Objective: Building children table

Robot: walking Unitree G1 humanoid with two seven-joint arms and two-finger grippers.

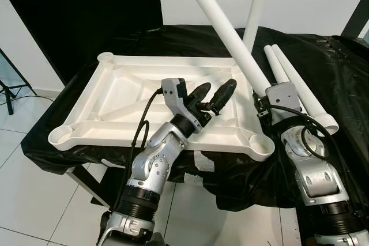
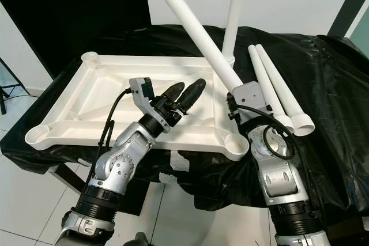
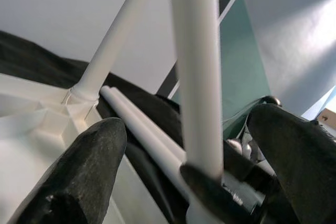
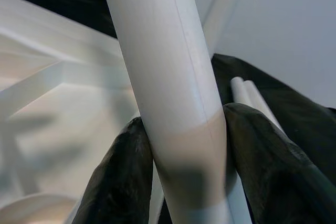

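The white plastic children's table top (image 1: 138,99) lies upside down on a black-draped tabletop (image 1: 323,67), ribbed underside up, so its round corner sockets face upward and can take legs. One leg (image 2: 232,21) already stands upright in the far right corner socket. Two spare legs (image 2: 275,90) lie side by side on the black cover, just beside the panel's right edge, within reach of the right arm.

The right gripper (image 4: 184,150) has its jaws clenched on a fourth leg (image 1: 228,33), gripping it close to its lower end; the tube slants up and away to the left, its bottom end low near the near right socket (image 1: 260,142). Holding it low gives control of the end that must go in, I'd guess, though it will need tipping upright first.

The left gripper (image 1: 212,97) hovers over the middle of the panel, jaws released and spread, holding nothing, aimed toward the slanted leg, probably ready to steady it or the panel
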